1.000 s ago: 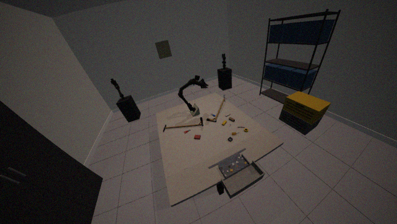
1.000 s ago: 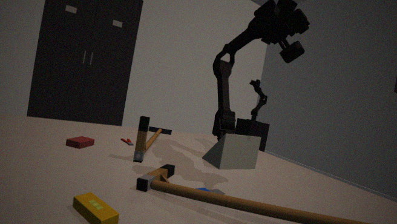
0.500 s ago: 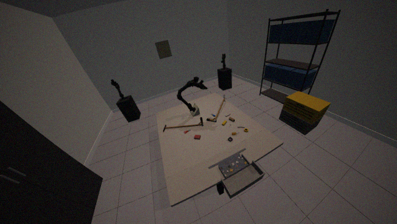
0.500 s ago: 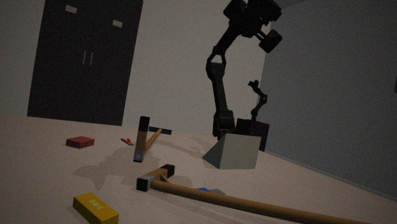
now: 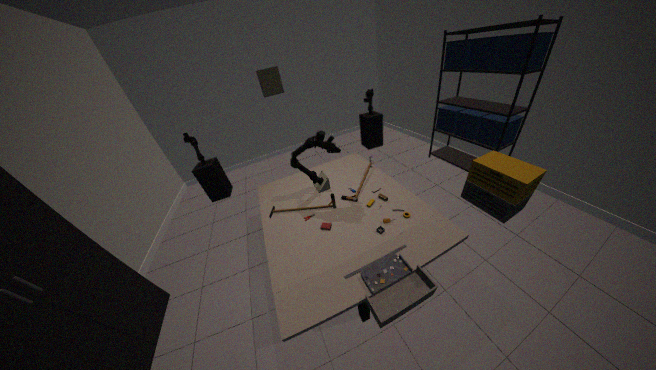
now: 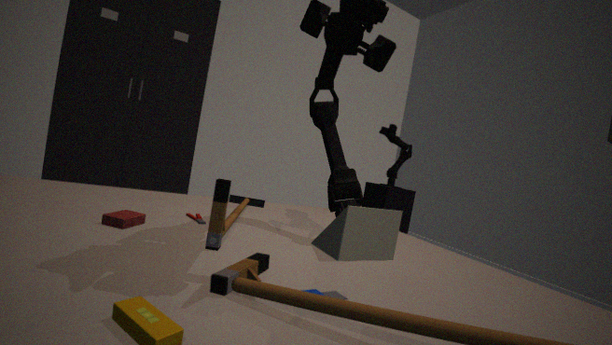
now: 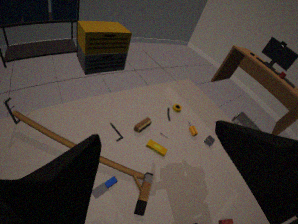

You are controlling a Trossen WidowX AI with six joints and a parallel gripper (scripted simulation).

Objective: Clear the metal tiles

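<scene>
My gripper is open and empty, high above the table near the arm's base. One long wooden-handled tool lies right of the base, with a black-ended crosspiece at its near end and a thin dark head at its far end. Another lies on the left, with a flat black bar at its end. I cannot tell surely which is the scraper. Small tiles lie scattered on the steel plate. The catch box adjoins it at the table's edge.
A yellow block, a brush, a blue-handled tool and a yellow tape roll lie around the right tool. A red block lies nearer the left one.
</scene>
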